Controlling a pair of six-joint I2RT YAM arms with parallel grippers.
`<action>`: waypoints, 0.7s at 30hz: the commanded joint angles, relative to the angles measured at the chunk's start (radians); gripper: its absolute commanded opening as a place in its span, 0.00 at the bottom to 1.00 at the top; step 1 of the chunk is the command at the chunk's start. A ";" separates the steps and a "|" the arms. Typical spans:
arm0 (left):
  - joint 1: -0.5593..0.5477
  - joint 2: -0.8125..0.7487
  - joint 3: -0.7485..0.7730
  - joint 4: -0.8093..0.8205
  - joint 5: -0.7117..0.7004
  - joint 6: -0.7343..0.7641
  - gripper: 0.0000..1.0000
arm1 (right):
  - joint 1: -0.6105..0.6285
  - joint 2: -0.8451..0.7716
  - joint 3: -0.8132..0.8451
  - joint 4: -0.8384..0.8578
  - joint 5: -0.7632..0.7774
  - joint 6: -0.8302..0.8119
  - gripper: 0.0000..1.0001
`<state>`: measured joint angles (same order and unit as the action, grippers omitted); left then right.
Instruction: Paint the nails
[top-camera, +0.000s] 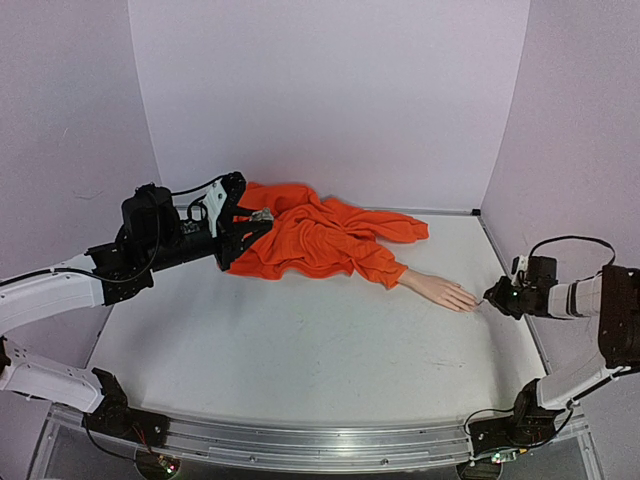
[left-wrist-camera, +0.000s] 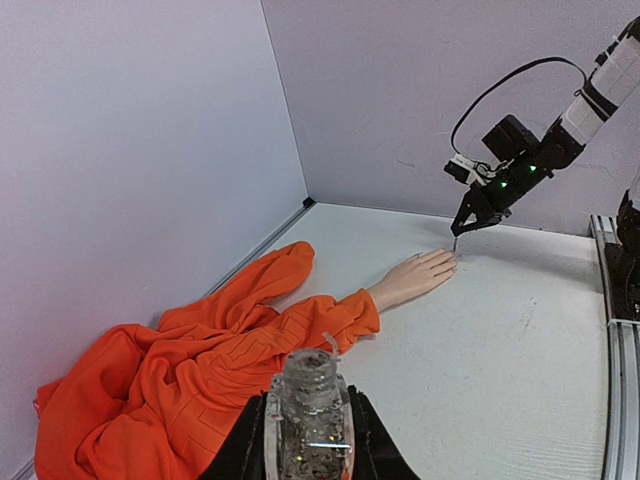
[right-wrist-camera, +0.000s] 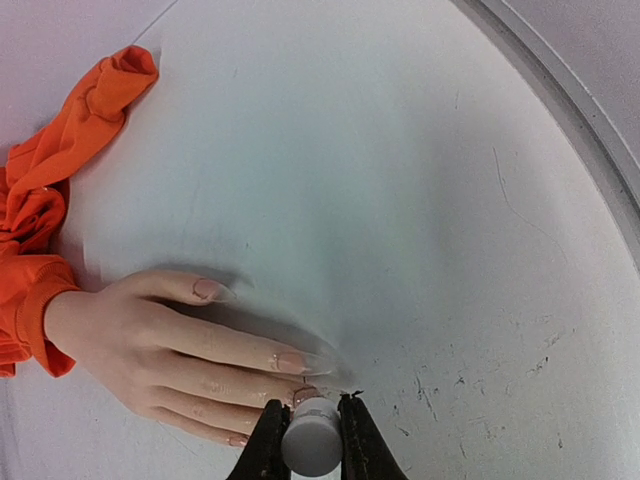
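Risks: brush is hair-thin and the nails are tiny, so a small lateral err puts polish on skin or on the counter. Too much downforce and the mannequin hand prob slides; nothing visible pins it, it just lies flat, palm down, out of the sleeve. Tip-to-nail contact: can't tell in any view, but it's right at the fingertips. Bottle looks uncapped in the left gripper; any tilt = spill on the orange garment.

Pose: right gripper comes in low from the right edge, angled down at the fingertips, jaws closed tight on the brush's white cap. Left arm sits far left over the garment, jaws clamped on the bottle, upright. Nails are right of centre on the counter, fingers pointing at the right arm.
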<state>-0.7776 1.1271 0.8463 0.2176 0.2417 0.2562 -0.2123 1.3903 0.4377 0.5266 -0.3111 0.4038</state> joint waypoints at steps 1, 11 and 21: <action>0.005 -0.014 0.022 0.060 0.013 -0.013 0.00 | 0.008 -0.006 0.008 0.030 -0.028 -0.008 0.00; 0.005 -0.015 0.021 0.059 0.015 -0.011 0.00 | 0.008 0.021 0.022 0.036 -0.028 -0.005 0.00; 0.005 -0.011 0.023 0.059 0.016 -0.013 0.00 | 0.013 0.035 0.030 0.025 -0.016 -0.001 0.00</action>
<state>-0.7776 1.1271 0.8463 0.2176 0.2417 0.2562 -0.2066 1.4166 0.4381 0.5529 -0.3248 0.4046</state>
